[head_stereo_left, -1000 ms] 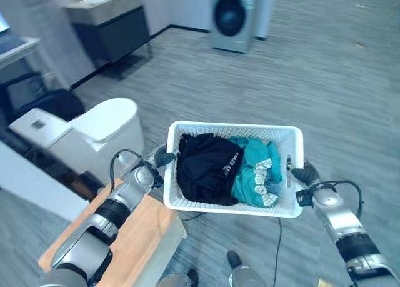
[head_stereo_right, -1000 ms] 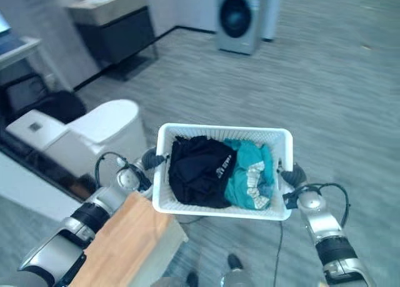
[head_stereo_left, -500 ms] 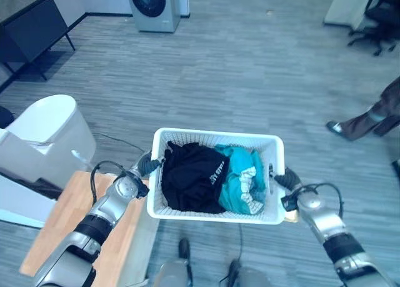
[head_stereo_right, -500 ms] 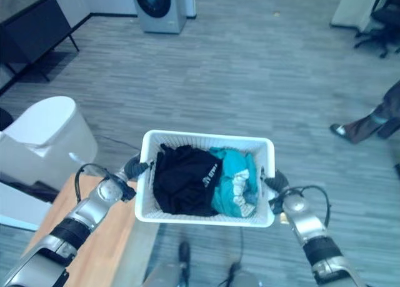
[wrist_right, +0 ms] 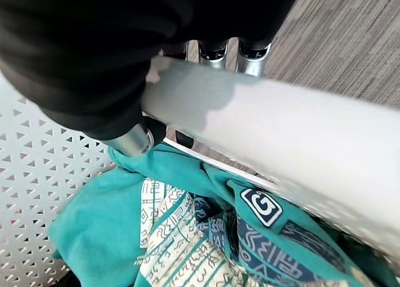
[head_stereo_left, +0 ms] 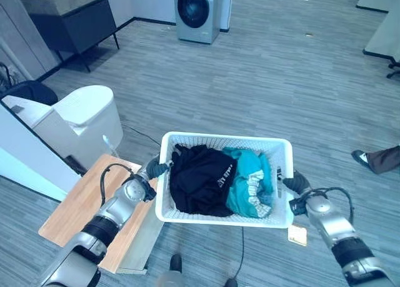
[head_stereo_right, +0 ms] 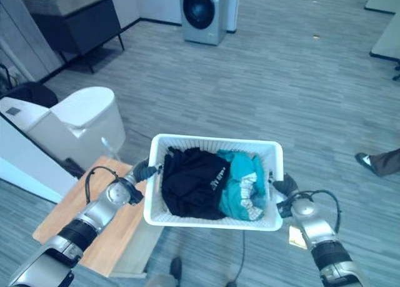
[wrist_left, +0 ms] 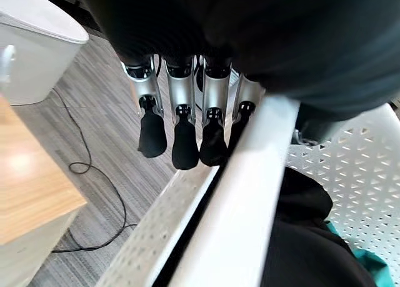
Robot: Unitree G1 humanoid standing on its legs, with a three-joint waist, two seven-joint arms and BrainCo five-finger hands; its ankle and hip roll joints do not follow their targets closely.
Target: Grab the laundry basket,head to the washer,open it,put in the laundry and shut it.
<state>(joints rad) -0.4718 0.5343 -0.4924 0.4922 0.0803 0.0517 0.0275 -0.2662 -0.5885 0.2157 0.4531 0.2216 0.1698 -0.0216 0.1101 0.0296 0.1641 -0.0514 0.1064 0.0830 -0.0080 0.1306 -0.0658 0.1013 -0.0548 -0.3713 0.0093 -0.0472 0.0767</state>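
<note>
Both hands are on the white laundry basket (head_stereo_left: 225, 221), held up in the air above the floor (head_stereo_left: 294, 93) in front of the robot. Left hand (head_stereo_left: 154, 169) grips the basket's left rim: its wrist view shows the fingers (wrist_left: 185, 143) curled down over the outside of the rim. Right hand (head_stereo_left: 295, 182) grips the right rim, fingers (wrist_right: 215, 50) wrapped over the edge from outside and the thumb (wrist_right: 134, 139) pressing on the inside wall. Basket carries a black garment (head_stereo_left: 200, 177) on the left and a teal patterned garment (head_stereo_left: 250, 181) on the right, touching each other. Washer (head_stereo_left: 195, 12) stands far ahead against the back wall, door closed, well apart from the basket. Wooden table (head_stereo_left: 84, 206) sits under the left arm, just beside the basket. White toilet (head_stereo_left: 84, 115) is beyond the table. Dark cabinet (head_stereo_left: 72, 27) at far left. A person's leg and shoe (head_stereo_left: 375, 159) show at the right edge.
</note>
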